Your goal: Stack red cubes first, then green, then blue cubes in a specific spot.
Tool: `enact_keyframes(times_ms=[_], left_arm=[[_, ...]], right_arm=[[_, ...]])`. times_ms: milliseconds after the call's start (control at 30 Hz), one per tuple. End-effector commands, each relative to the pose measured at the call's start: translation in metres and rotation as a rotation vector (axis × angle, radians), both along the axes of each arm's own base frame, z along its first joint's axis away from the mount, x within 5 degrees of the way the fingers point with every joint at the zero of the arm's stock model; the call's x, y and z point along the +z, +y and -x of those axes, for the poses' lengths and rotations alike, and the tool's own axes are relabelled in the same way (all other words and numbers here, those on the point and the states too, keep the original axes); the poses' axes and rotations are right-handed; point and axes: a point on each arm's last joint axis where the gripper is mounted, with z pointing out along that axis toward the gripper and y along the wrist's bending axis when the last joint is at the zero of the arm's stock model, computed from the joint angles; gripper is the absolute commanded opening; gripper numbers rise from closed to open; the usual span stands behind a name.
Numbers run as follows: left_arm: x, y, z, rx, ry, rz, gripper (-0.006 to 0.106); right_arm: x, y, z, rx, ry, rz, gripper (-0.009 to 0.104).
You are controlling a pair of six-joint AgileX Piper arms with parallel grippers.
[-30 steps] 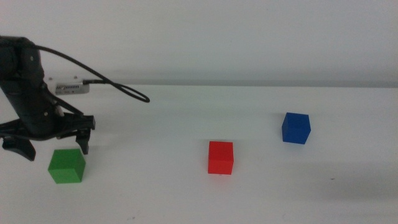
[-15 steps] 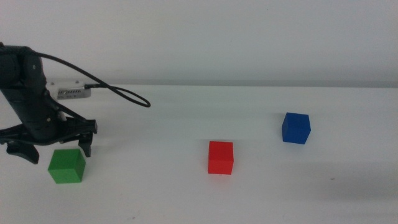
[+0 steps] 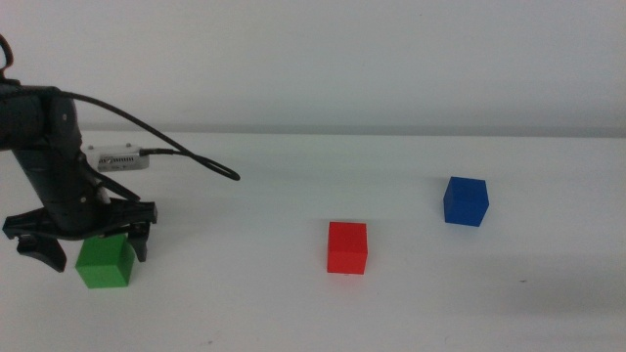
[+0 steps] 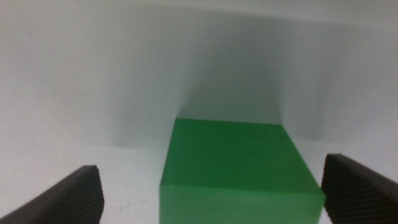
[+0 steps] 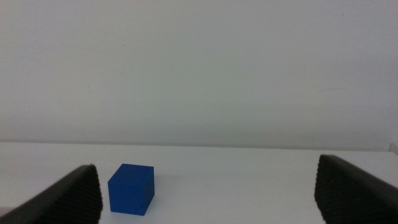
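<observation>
While the left gripper (image 3: pixel 90 242) straddles the green cube (image 3: pixel 105 264) at 9 o'clock, jaws released, right gripper (image 5: pixel 205 199) waits, spread wide

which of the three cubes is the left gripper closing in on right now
The green cube: the open left gripper straddles it, a jaw on either side. The red cube and blue cube sit untouched, apart.

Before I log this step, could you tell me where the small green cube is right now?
The small matte green cube sits on the white table at the middle view's left, between the left pincer's open jaws, far left of the red cube.
</observation>
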Motion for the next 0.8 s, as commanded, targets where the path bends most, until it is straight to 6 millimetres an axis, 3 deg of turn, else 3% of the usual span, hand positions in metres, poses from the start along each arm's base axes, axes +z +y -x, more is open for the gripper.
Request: enact_keyframes(times_ms=[0, 167, 333, 433, 467, 567, 633, 767], left_arm=[[-0.003, 0.000, 0.001, 0.002, 0.013, 0.007, 0.092], [-0.003, 0.000, 0.002, -0.016, 0.028, 0.008, 0.075], [-0.001, -0.002, 0.005, -0.008, 0.048, 0.029, 0.032], [0.014, -0.012, 0.011, -0.029, 0.051, 0.035, 0.002], [0.021, -0.018, 0.014, -0.021, 0.055, 0.028, -0.002], [0.055, -0.047, 0.021, 0.023, 0.020, -0.030, -0.002], [0.079, -0.079, 0.024, 0.046, -0.008, -0.074, -0.002], [0.108, -0.151, 0.022, 0.017, -0.073, -0.038, -0.002]], right_arm=[[-0.013, -0.001, 0.001, -0.009, 0.003, 0.010, 0.091], [-0.013, -0.001, 0.001, -0.009, 0.003, 0.010, 0.091], [-0.013, -0.001, 0.001, -0.009, 0.003, 0.010, 0.091], [-0.013, -0.001, 0.001, -0.009, 0.003, 0.010, 0.091], [-0.013, -0.001, 0.001, -0.009, 0.003, 0.010, 0.091], [-0.013, -0.001, 0.001, -0.009, 0.003, 0.010, 0.091], [-0.013, -0.001, 0.001, -0.009, 0.003, 0.010, 0.091], [-0.013, -0.001, 0.001, -0.009, 0.003, 0.010, 0.091]])
